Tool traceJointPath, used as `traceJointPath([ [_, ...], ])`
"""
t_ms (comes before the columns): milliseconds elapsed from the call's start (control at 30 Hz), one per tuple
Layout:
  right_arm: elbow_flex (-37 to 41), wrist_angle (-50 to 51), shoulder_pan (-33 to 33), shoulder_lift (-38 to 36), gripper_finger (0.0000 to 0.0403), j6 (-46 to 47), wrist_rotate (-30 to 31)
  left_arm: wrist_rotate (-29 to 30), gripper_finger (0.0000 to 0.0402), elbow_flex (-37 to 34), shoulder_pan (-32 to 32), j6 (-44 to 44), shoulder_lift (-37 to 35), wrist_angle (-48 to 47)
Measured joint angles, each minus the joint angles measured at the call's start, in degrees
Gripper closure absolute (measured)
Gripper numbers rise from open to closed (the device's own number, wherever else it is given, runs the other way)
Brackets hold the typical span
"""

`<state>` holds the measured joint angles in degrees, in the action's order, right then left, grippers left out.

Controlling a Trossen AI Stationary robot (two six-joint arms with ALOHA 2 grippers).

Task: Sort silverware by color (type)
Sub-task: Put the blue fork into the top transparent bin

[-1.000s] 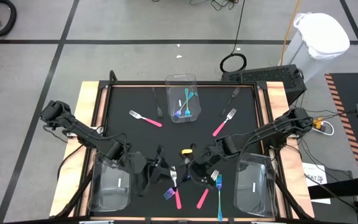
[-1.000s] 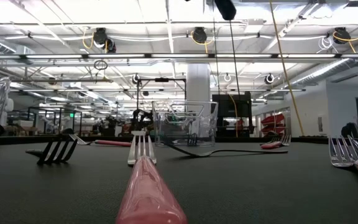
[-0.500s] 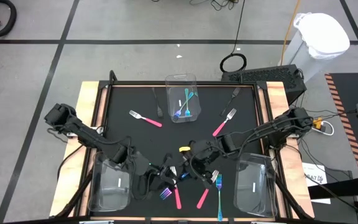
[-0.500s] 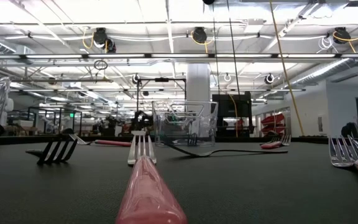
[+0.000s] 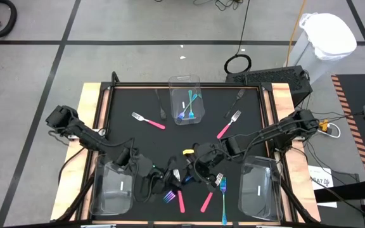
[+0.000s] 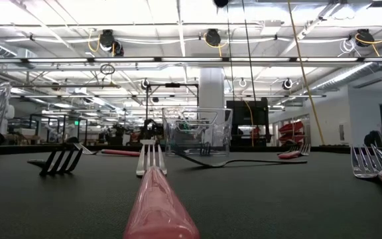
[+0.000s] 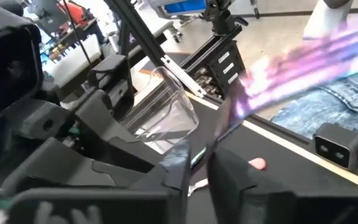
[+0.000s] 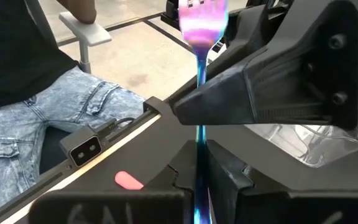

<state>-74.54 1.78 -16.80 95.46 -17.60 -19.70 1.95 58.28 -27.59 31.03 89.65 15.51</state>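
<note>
Iridescent fork upright, tines up; right claw and left claw both clamped on it.

The high view looks down at a slant from well above, taking in the whole black surface, both arms and the grey floor around. The low view sits at surface height, facing level across it into the room, so near a pink fork handle that the handle fills the foreground. Both views share the clear bin at the far edge, which stands mid-picture in the low view. The left wrist view looks forward, close past its own end effector; the right wrist view does likewise past its end effector. Both wrist views share a person's blue jeans beyond the surface's edge.
</note>
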Motion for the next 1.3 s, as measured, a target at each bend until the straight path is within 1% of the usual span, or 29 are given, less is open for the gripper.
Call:
traceJointPath([
  [67, 0.0, 0.05, -0.02, 0.04, 0.0385, 0.06, 0.2, -0.02, 0.0389, 0.01, 0.32, -0.12, -0.02, 0.3],
  [233, 0.0, 0.36, -0.01, 0.04, 0.037, 1.76, 0.86, 0.01, 0.0393, 0.02, 0.72, -1.66, -0.02, 0.12],
  [400, 0.0, 0.71, -0.73, 0.04, 0.0331, 3.52, 7.65, 0.11, 0.0397, -0.01, 1.0, -2.25, -0.18, -0.79],
  [467, 0.0, 1.82, -1.22, -0.28, 0.031, 4.37, 11.13, 1.6, 0.0398, -0.02, 0.96, -2.68, -0.2, -0.83],
  [533, 0.0, 4.01, -1.66, -1.08, 0.0289, 5.53, 15.8, 5.04, 0.0399, -0.07, 0.98, -3.79, -0.43, -0.87],
  [567, 0.0, 4.98, -1.91, -1.55, 0.0279, 6.11, 18.97, 7.9, 0.0399, -0.09, 0.97, -4.8, -0.81, -0.96],
  [633, 0.0, 6.87, -2.69, -2.89, 0.0262, 7.0, 26.69, 14.72, 0.0399, -0.07, 1.09, -7.92, -1.79, -0.61],
  [700, 0.0, 8.61, -3.73, -4.27, 0.025, 8.01, 34.99, 18.98, 0.04, 0.0, 1.55, -10.73, -3.0, -1.69],
  [767, 0.0, 9.4, -5.03, -5.44, 0.0243, 8.8, 42.99, 19.97, 0.04, 0.0, 2.23, -13.9, -4.05, -2.94],
  [800, 0.0, 9.76, -5.56, -5.85, 0.0242, 9.12, 45.97, 20.17, 0.04, 0.01, 2.54, -15.36, -4.34, -2.78],
  [867, 0.0, 10.02, -6.39, -6.06, 0.0242, 9.34, 49.19, 21.45, 0.04, 0.02, 2.77, -18.12, -4.98, -2.85],
  [967, 0.0, 10.27, -6.71, -5.97, 0.0245, 9.01, 49.98, 26.41, 0.04, 0.02, 2.77, -20.87, -5.14, -1.76],
  [1033, 0.0, 10.08, -6.78, -5.68, 0.025, 9.06, 49.99, 28.3, 0.0401, 0.02, 2.82, -21.39, -5.11, -1.97],
  [1300, 0.0, 9.99, -6.06, -5.62, 0.0271, 9.82, 49.92, 28.59, 0.0401, 0.02, 2.82, -21.72, -5.09, -0.45],
])
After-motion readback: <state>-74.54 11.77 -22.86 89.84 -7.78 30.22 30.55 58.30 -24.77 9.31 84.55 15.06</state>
